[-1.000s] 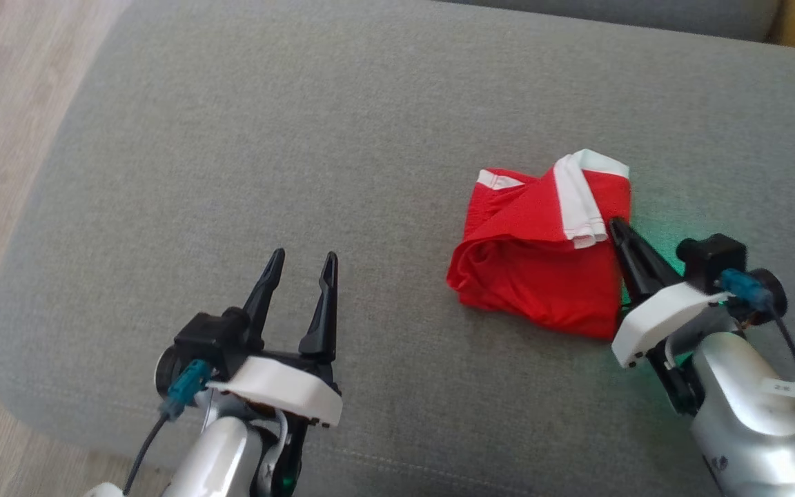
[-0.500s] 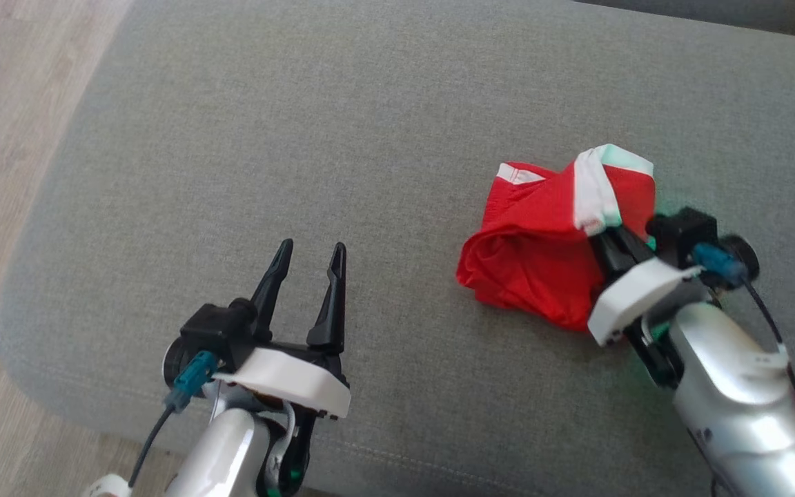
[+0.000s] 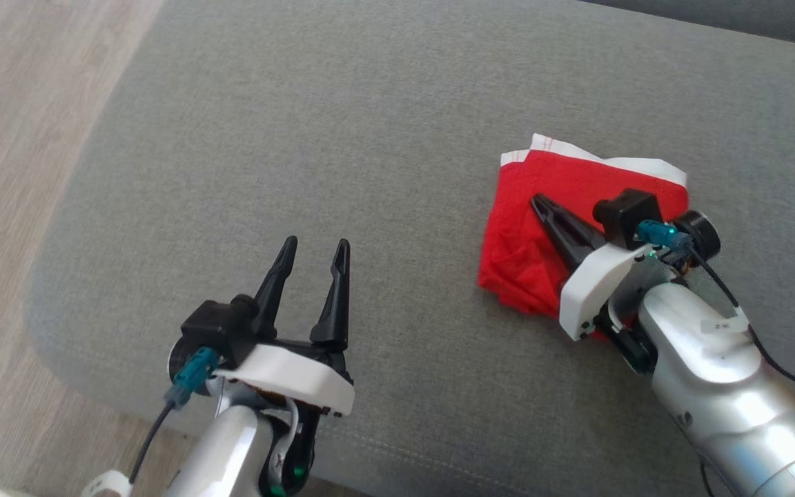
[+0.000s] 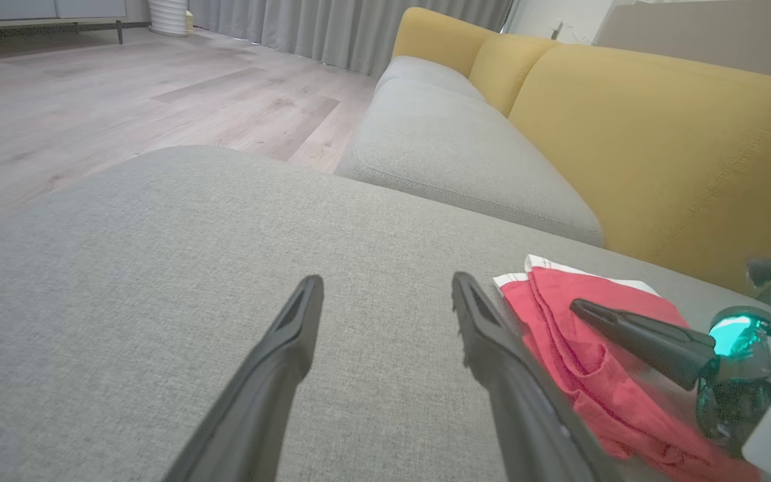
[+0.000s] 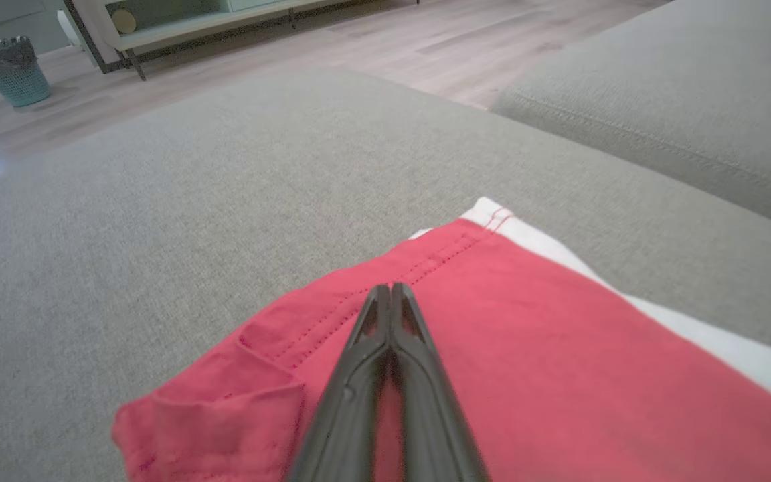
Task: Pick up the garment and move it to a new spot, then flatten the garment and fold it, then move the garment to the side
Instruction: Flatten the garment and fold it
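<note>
Nearby, yellow backrest (image 4: 660, 154) behind garment (image 4: 556, 304)

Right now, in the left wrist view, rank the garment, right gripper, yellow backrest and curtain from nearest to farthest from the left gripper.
1. garment, just right of the left gripper
2. right gripper, over the garment
3. yellow backrest, behind, at right
4. curtain, far end of the room
</note>
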{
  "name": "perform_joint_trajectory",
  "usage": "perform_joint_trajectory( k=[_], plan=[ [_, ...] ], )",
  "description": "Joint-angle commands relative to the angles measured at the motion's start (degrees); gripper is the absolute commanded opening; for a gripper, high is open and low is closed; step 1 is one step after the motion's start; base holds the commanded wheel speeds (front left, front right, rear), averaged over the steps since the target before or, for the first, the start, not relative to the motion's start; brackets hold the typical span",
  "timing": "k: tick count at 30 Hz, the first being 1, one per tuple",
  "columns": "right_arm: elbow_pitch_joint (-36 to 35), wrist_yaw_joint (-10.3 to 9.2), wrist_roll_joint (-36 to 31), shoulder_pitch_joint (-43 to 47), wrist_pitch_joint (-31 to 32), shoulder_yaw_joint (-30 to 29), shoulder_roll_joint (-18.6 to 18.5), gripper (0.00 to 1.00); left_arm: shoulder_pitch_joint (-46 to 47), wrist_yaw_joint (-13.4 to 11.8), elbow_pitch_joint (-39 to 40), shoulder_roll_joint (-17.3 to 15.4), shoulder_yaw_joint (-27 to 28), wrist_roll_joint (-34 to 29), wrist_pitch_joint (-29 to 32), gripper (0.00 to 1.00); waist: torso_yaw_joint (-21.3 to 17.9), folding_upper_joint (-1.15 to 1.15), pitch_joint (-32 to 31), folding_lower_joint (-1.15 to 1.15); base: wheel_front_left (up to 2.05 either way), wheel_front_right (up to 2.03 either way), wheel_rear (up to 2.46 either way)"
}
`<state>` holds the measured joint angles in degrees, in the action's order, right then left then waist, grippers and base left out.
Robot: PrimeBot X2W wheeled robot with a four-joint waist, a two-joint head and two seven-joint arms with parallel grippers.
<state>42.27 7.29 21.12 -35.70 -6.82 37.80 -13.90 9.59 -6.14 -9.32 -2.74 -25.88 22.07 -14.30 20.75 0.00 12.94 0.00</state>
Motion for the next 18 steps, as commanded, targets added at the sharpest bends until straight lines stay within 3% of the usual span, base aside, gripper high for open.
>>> perform_joint_trajectory(
  k=[1,11,18],
  plan=[
    [-0.77,0.2,0.66,-1.01,0.23,0.8,0.15,0.0,1.99,-0.45,2.1,-0.14,1.39,0.37,-0.7,1.0,0.5,0.0,0.22,0.0,0.0,0.0,0.0],
    [3.71,0.2,4.45,-0.96,0.32,3.16,0.43,0.0,1.78,-0.9,2.21,-0.14,1.54,0.56,-0.7,1.0,1.02,0.0,0.47,0.0,0.0,0.0,0.0],
    [2.77,0.2,6.78,-2.48,-5.31,2.83,1.36,0.0,1.53,-0.5,1.75,-0.14,2.88,-0.61,-0.7,1.0,-2.82,0.0,-1.82,0.0,0.0,0.0,0.0]
  ],
)
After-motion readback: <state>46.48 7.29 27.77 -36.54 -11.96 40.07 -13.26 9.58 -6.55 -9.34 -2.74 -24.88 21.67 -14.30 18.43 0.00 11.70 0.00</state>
